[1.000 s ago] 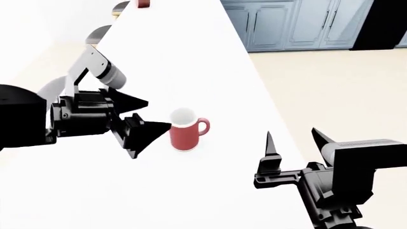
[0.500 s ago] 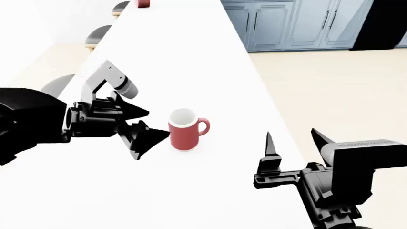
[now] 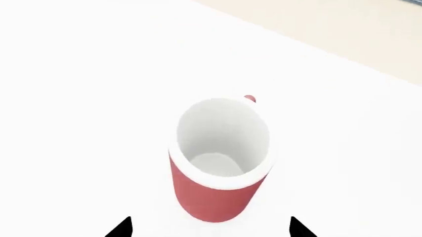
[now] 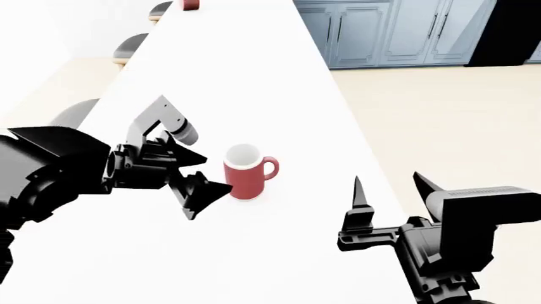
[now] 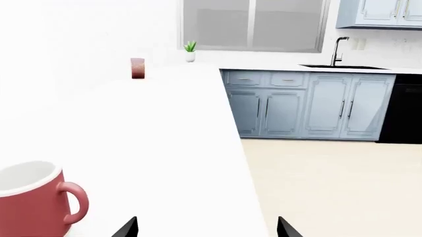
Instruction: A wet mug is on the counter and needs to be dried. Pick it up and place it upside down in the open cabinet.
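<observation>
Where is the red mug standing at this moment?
In the head view the mug stands upright on the white counter, near its middle, just beside the open left gripper, its handle pointing away from that gripper toward the counter's right edge.

Quick count: one red mug (image 4: 246, 172) on the one white worktop (image 4: 253, 76), one small red thing (image 4: 190, 4) way out at 12 o'clock (too small to tell), three stools (image 4: 131, 44), two end effectors, one tiny plant (image 5: 189, 49), one faucet (image 5: 338, 49).

Mug (image 5: 33, 203) base below right-wrist frame edge
</observation>
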Available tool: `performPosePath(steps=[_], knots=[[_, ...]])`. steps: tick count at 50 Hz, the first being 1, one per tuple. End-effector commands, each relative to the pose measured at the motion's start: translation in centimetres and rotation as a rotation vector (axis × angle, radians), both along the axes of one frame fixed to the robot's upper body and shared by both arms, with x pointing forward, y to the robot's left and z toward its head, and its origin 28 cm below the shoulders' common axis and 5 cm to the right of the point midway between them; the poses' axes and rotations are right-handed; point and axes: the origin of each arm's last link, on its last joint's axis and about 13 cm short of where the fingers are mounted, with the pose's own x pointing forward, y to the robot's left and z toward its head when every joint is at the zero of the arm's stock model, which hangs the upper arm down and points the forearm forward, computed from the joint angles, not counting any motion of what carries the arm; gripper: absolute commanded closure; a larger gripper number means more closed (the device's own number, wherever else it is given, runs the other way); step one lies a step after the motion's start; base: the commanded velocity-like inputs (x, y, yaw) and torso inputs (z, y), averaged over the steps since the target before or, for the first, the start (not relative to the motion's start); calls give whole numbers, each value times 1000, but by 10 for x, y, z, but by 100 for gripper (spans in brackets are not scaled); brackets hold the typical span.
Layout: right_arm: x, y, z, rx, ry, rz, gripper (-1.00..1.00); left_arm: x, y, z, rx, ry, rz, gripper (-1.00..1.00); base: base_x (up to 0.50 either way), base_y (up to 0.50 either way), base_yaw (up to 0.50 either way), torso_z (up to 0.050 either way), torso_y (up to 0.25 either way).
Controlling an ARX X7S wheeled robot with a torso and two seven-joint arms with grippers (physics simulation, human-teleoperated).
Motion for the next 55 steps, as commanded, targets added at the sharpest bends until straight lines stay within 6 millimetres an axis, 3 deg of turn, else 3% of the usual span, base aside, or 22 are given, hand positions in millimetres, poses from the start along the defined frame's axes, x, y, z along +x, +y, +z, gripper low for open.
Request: performPosePath(steps=[1,38,52,53,55], knots=[[1,0,-1,2,3,0,-100,7,-3,-8,23,-1,-4,-100,0,0,0,0,0],[1,-4,-5,13,7,-10,-100,27,-27,-33,24,-4,-71,-100,0,0,0,0,0],[0,-5,-4,17,8,-11,-100,30,-37,-34,35,-23,-94,-100,0,0,0,0,0],[0,-5,-4,17,8,-10,-100,30,-37,-33,27,-24,-95,100,0,0,0,0,0],[0,-6,-4,17,8,-10,-100,29,-38,-31,14,-27,-96,100,0,0,0,0,0]])
